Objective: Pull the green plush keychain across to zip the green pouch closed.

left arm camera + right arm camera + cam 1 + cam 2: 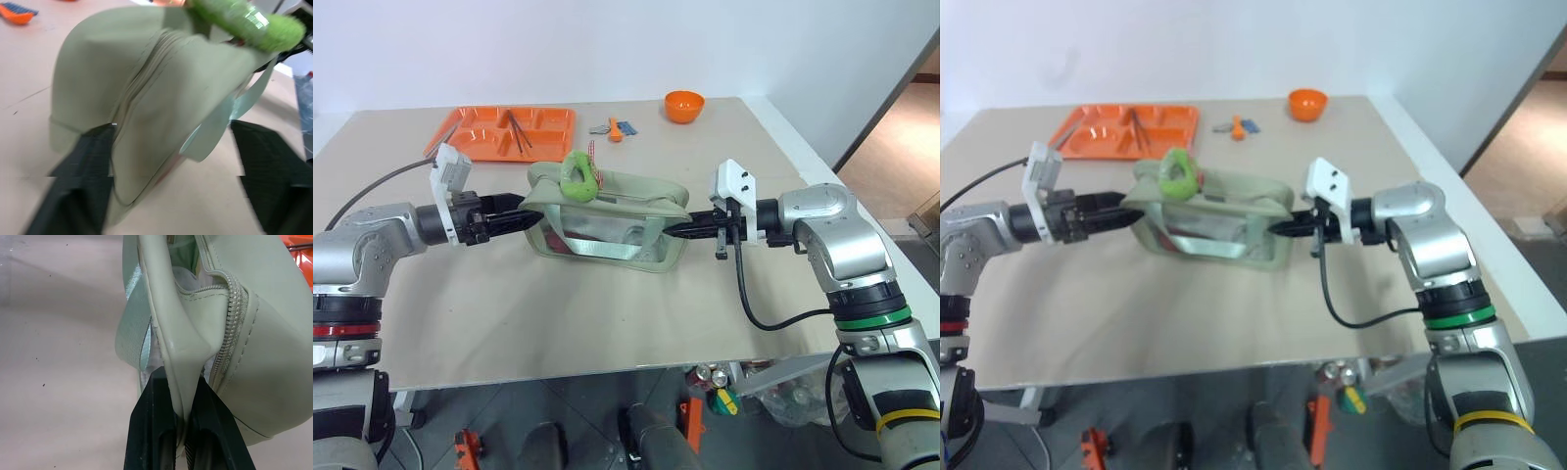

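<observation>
The green pouch (pixel 607 220) stands in the middle of the table, its zip partly open along the top. The green plush keychain (pixel 576 174) rests on the pouch's top near its left end, with a red-and-white cord beside it. My right gripper (pixel 671 230) is shut on the pouch's right end, pinching a fold of fabric next to the zipper (pixel 227 318). My left gripper (pixel 514 211) is level at the pouch's left end. Its fingers (pixel 83 171) stand apart on either side of that end, and the keychain (pixel 244 22) lies beyond them.
An orange tray (pixel 504 132) with utensils lies at the back left of the table. An orange bowl (pixel 684 104) stands at the back right, and a small orange and blue item (pixel 617 127) lies between them. The table's front edge (pixel 607 367) is near.
</observation>
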Motion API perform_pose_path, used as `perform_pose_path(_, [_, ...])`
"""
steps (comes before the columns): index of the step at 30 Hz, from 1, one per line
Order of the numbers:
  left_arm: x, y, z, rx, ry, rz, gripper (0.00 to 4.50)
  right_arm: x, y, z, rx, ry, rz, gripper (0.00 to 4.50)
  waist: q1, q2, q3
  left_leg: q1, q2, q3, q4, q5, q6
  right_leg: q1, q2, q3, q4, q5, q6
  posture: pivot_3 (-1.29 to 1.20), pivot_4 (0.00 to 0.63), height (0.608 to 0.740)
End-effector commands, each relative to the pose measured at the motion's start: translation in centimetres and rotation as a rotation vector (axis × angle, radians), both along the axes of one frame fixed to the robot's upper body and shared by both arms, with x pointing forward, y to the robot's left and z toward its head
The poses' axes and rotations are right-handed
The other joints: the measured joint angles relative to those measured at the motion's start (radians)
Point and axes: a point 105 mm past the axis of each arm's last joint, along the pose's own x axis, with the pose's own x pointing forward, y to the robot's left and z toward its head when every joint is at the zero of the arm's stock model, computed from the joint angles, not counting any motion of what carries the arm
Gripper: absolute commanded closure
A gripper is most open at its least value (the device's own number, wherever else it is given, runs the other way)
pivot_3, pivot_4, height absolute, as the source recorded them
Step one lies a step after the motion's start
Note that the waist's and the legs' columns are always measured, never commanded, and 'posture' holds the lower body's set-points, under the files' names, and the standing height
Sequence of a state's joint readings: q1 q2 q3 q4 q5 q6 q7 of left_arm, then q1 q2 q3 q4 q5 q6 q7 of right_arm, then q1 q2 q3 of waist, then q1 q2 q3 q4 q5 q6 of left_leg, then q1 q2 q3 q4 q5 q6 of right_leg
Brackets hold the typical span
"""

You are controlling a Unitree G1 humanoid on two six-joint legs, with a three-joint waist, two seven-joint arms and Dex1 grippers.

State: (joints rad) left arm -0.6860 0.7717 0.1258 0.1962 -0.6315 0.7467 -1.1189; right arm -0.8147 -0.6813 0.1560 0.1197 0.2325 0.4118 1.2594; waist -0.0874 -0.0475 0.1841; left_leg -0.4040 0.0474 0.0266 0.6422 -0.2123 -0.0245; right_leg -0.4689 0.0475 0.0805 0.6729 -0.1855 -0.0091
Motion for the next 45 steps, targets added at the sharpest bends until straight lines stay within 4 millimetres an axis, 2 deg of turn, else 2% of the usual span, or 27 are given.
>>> perform_pose_path(1, [-0.5, 0.3, 1.4, -0.016, -0.052, -0.01, 2.4, -0.3, 0.1, 1.4, 0.018, -0.051, 0.015, 4.5, 0.0, 0.0, 0.0, 0.0, 0.0, 0.0, 0.0, 0.0, 0.0, 0.0, 0.0, 0.0, 0.0, 0.0, 0.0, 0.0, 0.15, 0.74])
perform_pose_path(7, [-1.1, 0.5, 1.5, -0.019, -0.053, -0.014, 4.47, -0.2, 0.2, 1.5, 0.018, -0.052, 0.02, 4.5, 0.0, 0.0, 0.0, 0.0, 0.0, 0.0, 0.0, 0.0, 0.0, 0.0, 0.0, 0.0, 0.0, 0.0, 0.0, 0.0, 0.15, 0.74])
perform_pose_path(24, [-1.9, 0.2, 1.7, -0.009, -0.064, -0.016, 4.47, 0.4, 0.4, 2.0, 0.036, -0.034, 0.004, 4.5, 0.0, 0.0, 0.0, 0.0, 0.0, 0.0, 0.0, 0.0, 0.0, 0.0, 0.0, 0.0, 0.0, 0.0, 0.0, 0.0, 0.15, 0.74])
perform_pose_path(30, [-1.8, 0.1, 1.7, -0.016, -0.066, -0.012, 4.5, -0.9, 0.3, 3.5, 0.103, 0.057, 0.057, 2.54, 0.002, 0.0, 0.0, 0.0, 0.0, 0.0, 0.0, 0.0, 0.0, 0.0, 0.0, 0.0, 0.0, 0.0, 0.0, 0.0, 0.15, 0.74])
perform_pose_path(33, [-1.8, -0.1, 1.6, -0.017, -0.066, -0.015, 4.5, -2.5, -0.9, 4.0, 0.093, 0.103, 0.118, 1.49, 0.006, 0.0, 0.0, -0.001, 0.0, 0.0, 0.0, 0.0, 0.0, 0.0, 0.0, 0.0, -0.001, 0.0, 0.0, 0.0, 0.15, 0.74])
perform_pose_path(35, [-1.8, -0.2, 1.6, -0.018, -0.068, -0.016, 4.5, -2.9, -1.8, 4.9, 0.104, 0.096, 0.128, 1.49, 0.008, 0.0, 0.0, -0.001, 0.0, 0.0, 0.0, 0.0, 0.0, 0.0, 0.0, 0.0, -0.001, 0.0, 0.0, 0.0, 0.15, 0.74])
perform_pose_path(37, [-1.8, -0.3, 1.6, -0.021, -0.069, -0.016, 4.5, -2.2, -2.9, 5.7, 0.088, 0.05, 0.071, 1.49, 0.009, 0.0, 0.0, -0.001, 0.0, 0.0, 0.0, 0.0, 0.0, 0.0, -0.001, 0.0, -0.002, 0.0, 0.0, 0.0, 0.15, 0.74])
perform_pose_path(41, [-1.7, -0.3, 1.6, -0.029, -0.071, -0.017, 4.5, 0.5, -4.6, 8.8, 0.107, -0.119, -0.09, 1.49, 0.006, 0.0, 0.0, 0.0, 0.0, 0.001, 0.0, 0.0, 0.0, 0.0, 0.0, 0.0, -0.001, 0.0, 0.001, 0.0, 0.15, 0.74])
perform_pose_path(43, [-1.7, -0.3, 1.5, -0.031, -0.071, -0.017, 4.5, 1.5, -4.2, 10.6, 0.15, -0.195, -0.132, 1.49, 0.004, 0.0, 0.0, 0.0, 0.0, 0.0, 0.0, 0.0, 0.001, 0.0, 0.0, 0.0, -0.001, 0.001, 0.0, 0.0, 0.15, 0.74])
perform_pose_path(45, [-1.7, -0.3, 1.5, -0.034, -0.071, -0.018, 4.5, 1.7, -2.5, 12.0, 0.181, -0.259, -0.113, 1.49, 0.003, 0.0, 0.0, 0.0, 0.0, 0.0, 0.0, 0.0, 0.001, 0.0, 0.0, 0.0, -0.001, 0.001, 0.0, 0.0, 0.15, 0.74])
